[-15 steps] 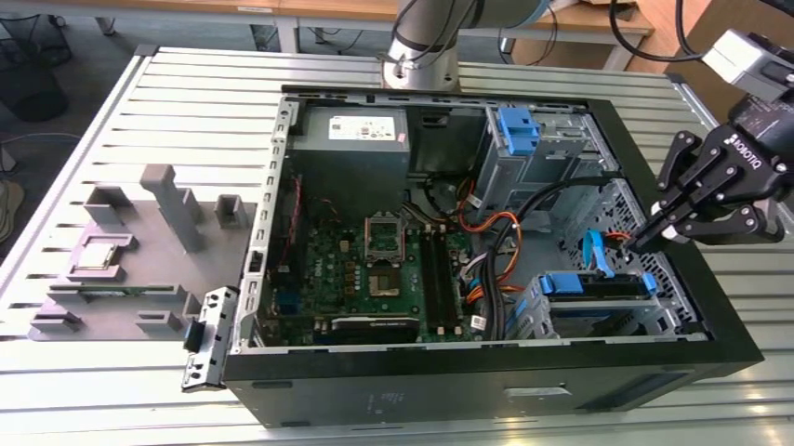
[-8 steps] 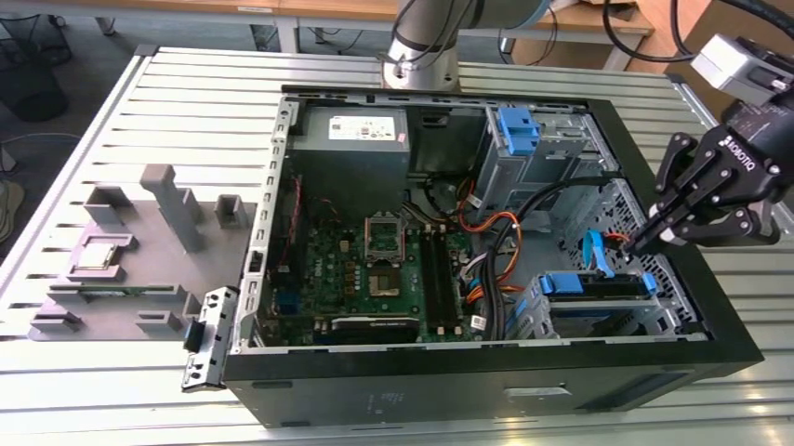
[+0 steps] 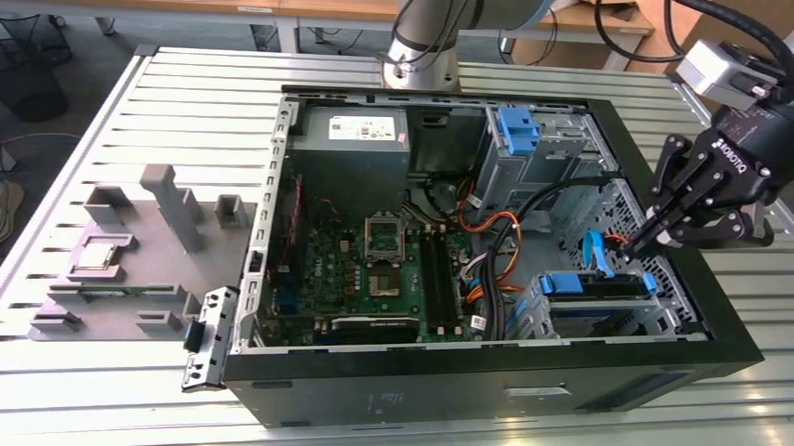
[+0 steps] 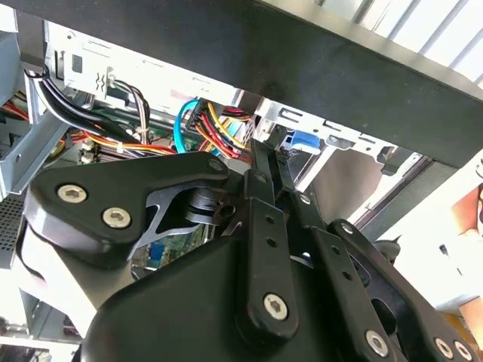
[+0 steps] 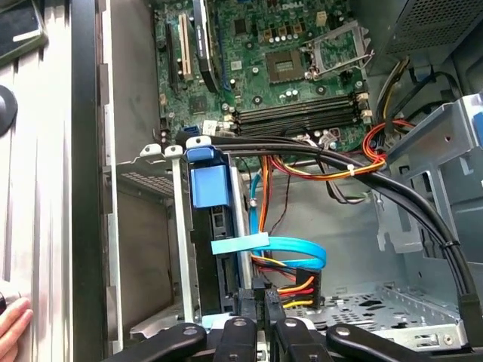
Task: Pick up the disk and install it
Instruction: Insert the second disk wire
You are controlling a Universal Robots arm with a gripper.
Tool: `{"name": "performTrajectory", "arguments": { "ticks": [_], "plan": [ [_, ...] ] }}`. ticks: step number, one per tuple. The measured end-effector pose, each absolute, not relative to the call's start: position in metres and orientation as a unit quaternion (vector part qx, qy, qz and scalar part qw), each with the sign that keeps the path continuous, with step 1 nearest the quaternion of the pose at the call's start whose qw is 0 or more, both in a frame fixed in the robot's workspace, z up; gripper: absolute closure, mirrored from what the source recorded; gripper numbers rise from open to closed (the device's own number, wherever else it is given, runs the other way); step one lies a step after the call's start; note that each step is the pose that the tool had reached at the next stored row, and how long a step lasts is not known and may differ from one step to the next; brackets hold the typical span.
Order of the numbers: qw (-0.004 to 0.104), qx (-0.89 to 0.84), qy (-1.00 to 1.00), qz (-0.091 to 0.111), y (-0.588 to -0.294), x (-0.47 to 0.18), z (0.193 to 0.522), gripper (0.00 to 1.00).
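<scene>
The disk [image 3: 598,284] sits in the drive cage at the case's front right corner, its blue carrier showing at the top. In the first wrist view the disk [image 5: 219,253] stands edge-on between the cage's metal rails, with the carrier's blue tab [image 5: 209,185] at its end. My gripper [image 3: 635,246] hangs just above the cage, towards the exterior view's right. Its fingers are shut, with nothing between them. In the first wrist view the gripper [image 5: 264,302] has its tips close beside the disk's cabled end. In the second wrist view the gripper [image 4: 266,162] points at a blue tab [image 4: 304,139].
A light blue data cable [image 5: 290,249] and orange and yellow power wires [image 5: 290,286] run right by the fingertips. Thick black cables [image 5: 407,207] cross the case. A lone blue bracket [image 3: 519,125] sits in the upper cage beside the power supply [image 3: 353,130]. A hand [image 5: 11,324] rests outside the case wall.
</scene>
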State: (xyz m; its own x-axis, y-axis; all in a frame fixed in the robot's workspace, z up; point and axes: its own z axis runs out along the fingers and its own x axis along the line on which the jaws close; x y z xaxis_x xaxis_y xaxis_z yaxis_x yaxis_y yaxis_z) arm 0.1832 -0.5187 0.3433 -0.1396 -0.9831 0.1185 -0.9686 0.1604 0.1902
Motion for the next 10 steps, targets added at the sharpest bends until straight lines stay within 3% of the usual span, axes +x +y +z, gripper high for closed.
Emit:
{"name": "performTrajectory", "arguments": {
  "ticks": [10],
  "plan": [
    [0.081,0.651,-0.755,-0.014,-0.5193,0.1750,0.3433,0.83]
  ]
}}
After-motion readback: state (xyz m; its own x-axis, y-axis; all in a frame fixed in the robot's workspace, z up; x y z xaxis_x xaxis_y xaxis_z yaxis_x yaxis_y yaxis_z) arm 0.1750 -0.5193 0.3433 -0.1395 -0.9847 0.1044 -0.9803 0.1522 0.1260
